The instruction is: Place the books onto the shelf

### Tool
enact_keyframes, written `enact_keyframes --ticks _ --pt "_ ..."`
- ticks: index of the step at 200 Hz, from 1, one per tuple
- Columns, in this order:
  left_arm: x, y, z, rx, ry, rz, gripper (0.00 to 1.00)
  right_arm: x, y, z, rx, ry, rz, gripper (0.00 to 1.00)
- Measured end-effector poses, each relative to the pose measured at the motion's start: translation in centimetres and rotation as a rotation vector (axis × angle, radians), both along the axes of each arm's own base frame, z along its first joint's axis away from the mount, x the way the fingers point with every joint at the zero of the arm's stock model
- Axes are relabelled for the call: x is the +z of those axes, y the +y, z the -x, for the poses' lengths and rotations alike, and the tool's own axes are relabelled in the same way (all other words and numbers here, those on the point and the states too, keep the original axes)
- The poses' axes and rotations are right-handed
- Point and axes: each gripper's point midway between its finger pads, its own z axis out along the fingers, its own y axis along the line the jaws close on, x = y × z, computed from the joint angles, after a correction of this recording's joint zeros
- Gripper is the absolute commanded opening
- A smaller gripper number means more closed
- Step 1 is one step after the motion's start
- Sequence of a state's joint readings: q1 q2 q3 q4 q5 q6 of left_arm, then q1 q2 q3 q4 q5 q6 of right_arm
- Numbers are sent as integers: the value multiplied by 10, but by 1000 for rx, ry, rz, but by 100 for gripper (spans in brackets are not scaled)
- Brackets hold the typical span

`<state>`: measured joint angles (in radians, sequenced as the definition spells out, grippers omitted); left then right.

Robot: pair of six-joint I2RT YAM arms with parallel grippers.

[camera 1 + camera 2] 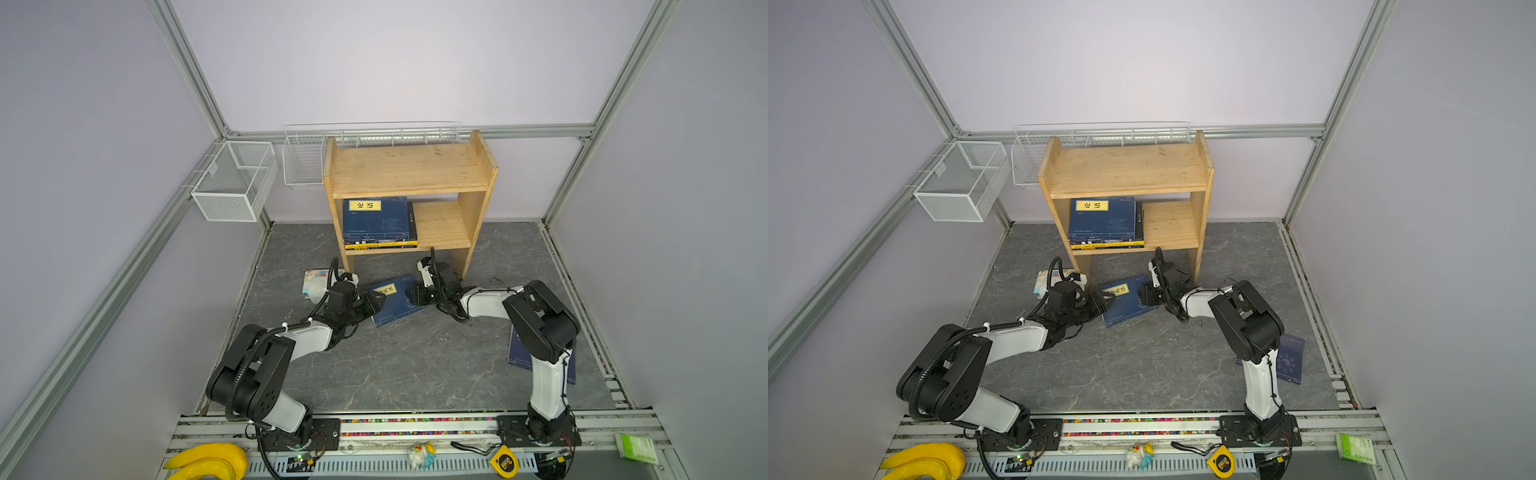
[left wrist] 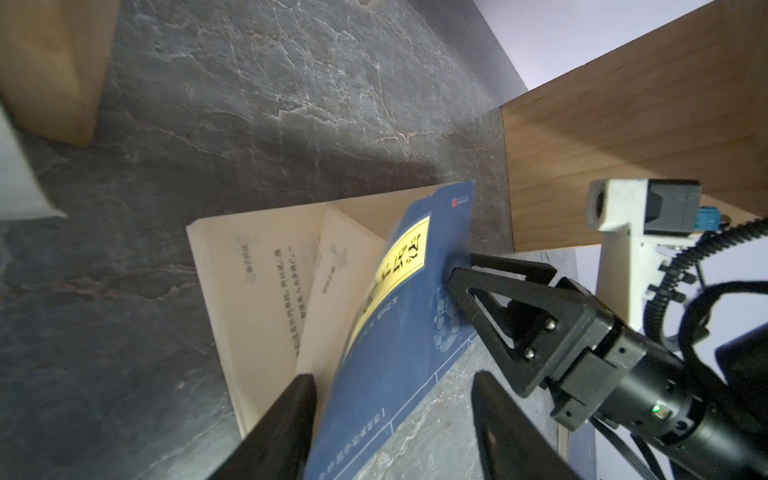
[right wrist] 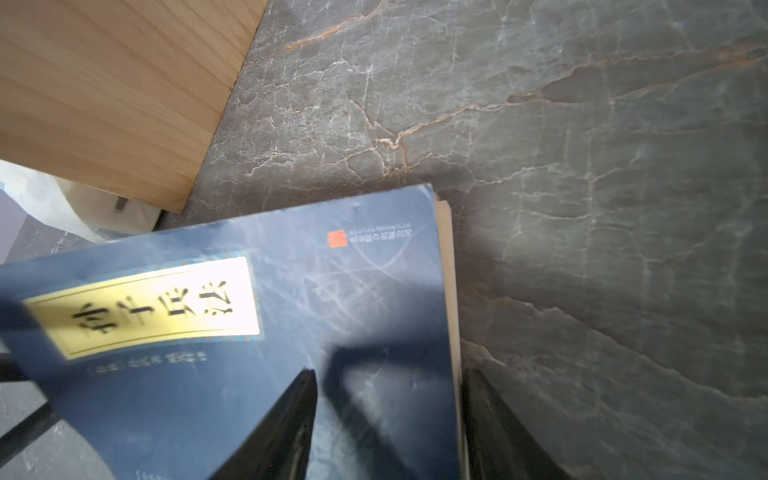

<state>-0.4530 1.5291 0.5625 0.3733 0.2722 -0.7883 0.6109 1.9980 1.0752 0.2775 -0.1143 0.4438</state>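
A navy blue book with a yellow title label lies on the floor in front of the wooden shelf, between both grippers. My left gripper is open at its left edge. The lifted cover runs between the fingers, one finger on the bare pages. My right gripper is open astride the right edge. One finger hangs over the cover, the other sits beside the page edge. A stack of books lies on the lower shelf. Another navy book lies under the right arm.
A white floral packet lies left of the shelf's foot, behind my left wrist. Two white wire baskets hang on the back left. Toy bananas, a small figure, a tape measure and a green box sit on the front rail.
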Motion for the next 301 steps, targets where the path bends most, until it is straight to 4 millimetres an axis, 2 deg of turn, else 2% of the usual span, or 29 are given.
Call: enact_keyframes --ticks 30,47,74,104,116,149,172,205,232,243,258,273,301 --pt "-3 2 -2 -27 -14 -67 60 0 2 0 7 4 -6 58" --pt "-3 1 -6 -40 -28 -90 56 0 2 0 9 5 -8 58" --pt "-5 0 -9 -51 -35 -105 41 0 4 -1 13 7 -13 58" --pt "-7 0 -10 -52 -39 -115 30 0 4 -2 17 11 -18 59" --pt "-6 0 -11 -45 -41 -112 22 1 4 -1 19 13 -21 60" --pt "-2 1 -13 -36 -49 -107 7 3 4 -2 19 35 -59 66" --pt "9 -1 -12 -42 -69 -92 0 7 0 3 16 70 -110 71" --pt "38 -3 -7 -51 -122 -61 0 24 -11 22 13 119 -181 75" --pt "70 1 0 -49 -177 -36 0 64 -22 40 24 96 -245 86" --pt "79 3 4 -48 -188 -31 0 81 -28 48 22 87 -280 87" --pt "86 5 8 -47 -191 -29 0 94 -35 56 19 100 -338 88" --pt "89 6 11 -46 -184 -29 0 94 -38 62 10 136 -405 90" --pt "94 8 16 -42 -171 -18 0 75 -37 77 -22 259 -519 91"
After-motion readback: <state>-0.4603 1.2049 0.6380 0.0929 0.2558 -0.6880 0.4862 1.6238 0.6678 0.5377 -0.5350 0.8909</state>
